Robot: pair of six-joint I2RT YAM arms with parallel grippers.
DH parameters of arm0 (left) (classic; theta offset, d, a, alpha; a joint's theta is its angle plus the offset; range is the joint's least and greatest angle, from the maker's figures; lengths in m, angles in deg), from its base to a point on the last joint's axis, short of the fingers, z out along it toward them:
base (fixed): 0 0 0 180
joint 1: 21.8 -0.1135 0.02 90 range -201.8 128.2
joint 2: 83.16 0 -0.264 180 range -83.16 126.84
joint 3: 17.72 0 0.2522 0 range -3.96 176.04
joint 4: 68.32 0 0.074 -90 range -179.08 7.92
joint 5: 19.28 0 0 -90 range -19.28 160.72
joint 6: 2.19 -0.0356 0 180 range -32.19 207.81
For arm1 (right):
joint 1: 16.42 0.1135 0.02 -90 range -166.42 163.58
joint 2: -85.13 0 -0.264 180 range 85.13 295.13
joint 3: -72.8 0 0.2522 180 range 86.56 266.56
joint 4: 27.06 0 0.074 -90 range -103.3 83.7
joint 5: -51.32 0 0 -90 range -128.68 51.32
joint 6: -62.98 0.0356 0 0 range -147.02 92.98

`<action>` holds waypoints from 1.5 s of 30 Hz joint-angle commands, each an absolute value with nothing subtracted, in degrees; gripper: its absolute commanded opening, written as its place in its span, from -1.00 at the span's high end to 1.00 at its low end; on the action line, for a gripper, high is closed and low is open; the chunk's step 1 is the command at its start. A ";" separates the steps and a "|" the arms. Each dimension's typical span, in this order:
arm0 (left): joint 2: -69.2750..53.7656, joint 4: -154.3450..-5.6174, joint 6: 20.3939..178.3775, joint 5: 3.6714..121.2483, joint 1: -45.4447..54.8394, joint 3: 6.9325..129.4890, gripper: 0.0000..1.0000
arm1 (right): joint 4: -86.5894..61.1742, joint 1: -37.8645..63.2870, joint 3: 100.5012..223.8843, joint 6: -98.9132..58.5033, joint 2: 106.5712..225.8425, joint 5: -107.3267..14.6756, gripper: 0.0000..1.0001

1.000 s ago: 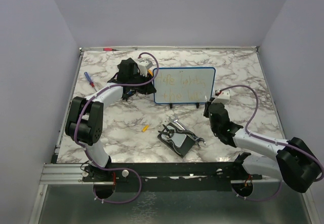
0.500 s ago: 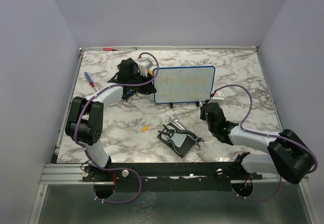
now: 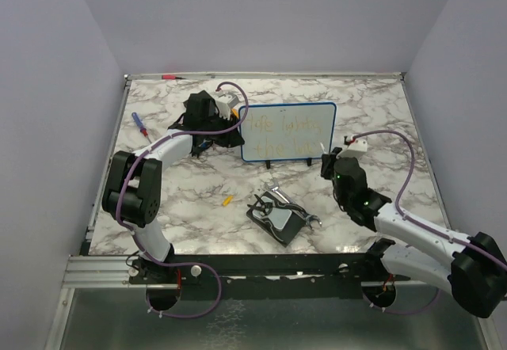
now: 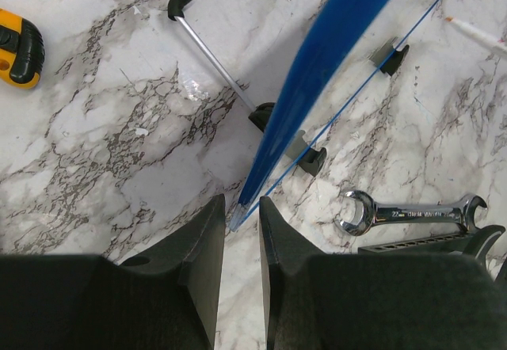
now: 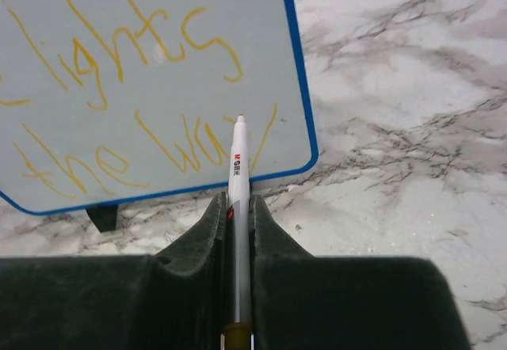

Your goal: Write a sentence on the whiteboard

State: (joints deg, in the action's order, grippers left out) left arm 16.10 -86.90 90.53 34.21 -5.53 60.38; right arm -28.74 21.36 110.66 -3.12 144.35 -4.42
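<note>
Right gripper (image 5: 239, 207) clamped on pen (image 5: 238, 156), tip over whiteboard (image 5: 299, 89) near-right corner, by the sentence (image 5: 119, 65) (orange strokes). Left gripper (image 4: 242, 227) narrow, pinching board's left edge.

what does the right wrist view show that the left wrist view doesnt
Only the right wrist view: the whiteboard's written face, with the sentence legible as "lights" and "the way", and the right claw gripping a white pen, tip by the last letter. Only the left wrist view: the board edge-on in the left claw, its wire stand, a wrench and a yellow-black tool. Both: the blue rim, a black foot, the marble table, and the pen, just a sliver in the left view.
</note>
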 commanded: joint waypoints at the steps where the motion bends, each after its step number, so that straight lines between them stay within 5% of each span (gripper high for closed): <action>1: 14.62 -86.22 90.00 35.12 -5.26 60.91 0.51 | -22.95 20.28 112.60 -5.75 140.61 1.80 0.99; 12: 14.50 -86.24 89.92 35.08 -5.27 60.79 0.51 | -25.98 11.49 109.00 -3.91 140.84 -16.74 0.99; 45: 14.84 -86.23 89.92 34.87 -5.27 60.85 0.51 | -30.41 10.65 107.56 -2.67 147.34 -15.51 0.99</action>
